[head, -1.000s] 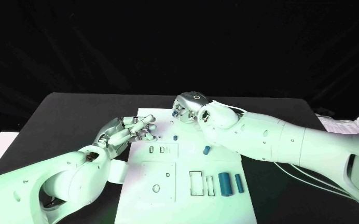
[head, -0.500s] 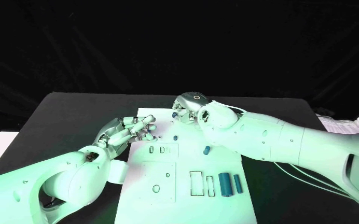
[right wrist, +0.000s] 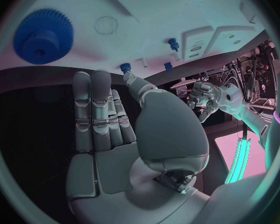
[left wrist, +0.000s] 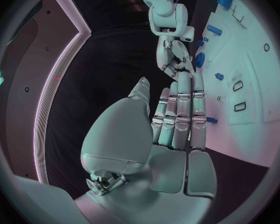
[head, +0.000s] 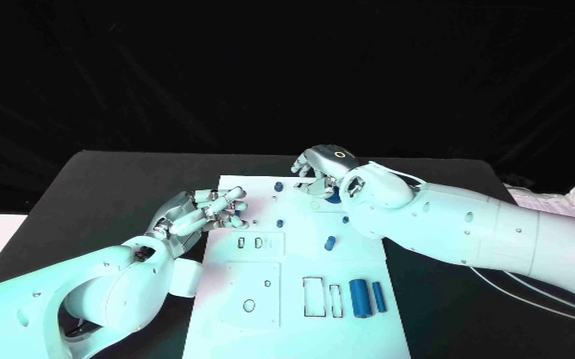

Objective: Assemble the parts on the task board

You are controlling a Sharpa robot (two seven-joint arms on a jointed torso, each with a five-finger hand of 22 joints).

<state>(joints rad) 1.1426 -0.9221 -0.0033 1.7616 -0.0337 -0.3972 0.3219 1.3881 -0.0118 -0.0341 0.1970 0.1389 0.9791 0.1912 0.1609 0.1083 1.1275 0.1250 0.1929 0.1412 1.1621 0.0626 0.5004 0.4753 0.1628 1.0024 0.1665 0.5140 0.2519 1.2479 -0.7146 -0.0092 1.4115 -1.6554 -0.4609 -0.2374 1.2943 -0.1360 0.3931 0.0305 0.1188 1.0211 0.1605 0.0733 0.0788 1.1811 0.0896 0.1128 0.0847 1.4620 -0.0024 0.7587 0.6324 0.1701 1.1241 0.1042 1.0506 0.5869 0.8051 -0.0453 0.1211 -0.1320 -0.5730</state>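
- The right hand [head: 321, 162] hovers at the far edge of the white board [head: 287, 292], fingers partly curled, holding nothing.
- A blue gear [right wrist: 43, 36] lies on the board just beyond its fingertips.
- The left hand [head: 198, 212] hovers over the board's left edge, fingers loose, empty.
- Two blue bars [head: 366, 297] lie near the board's right edge.

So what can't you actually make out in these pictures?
- Head view: the right hand and its arm cover the far right part of the task board; the blue gear seen from the right wrist is mostly hidden there.
- Head view: the small pegs are too small to tell whether they are seated.
- Head view: the left hand hides the board's edge under it.
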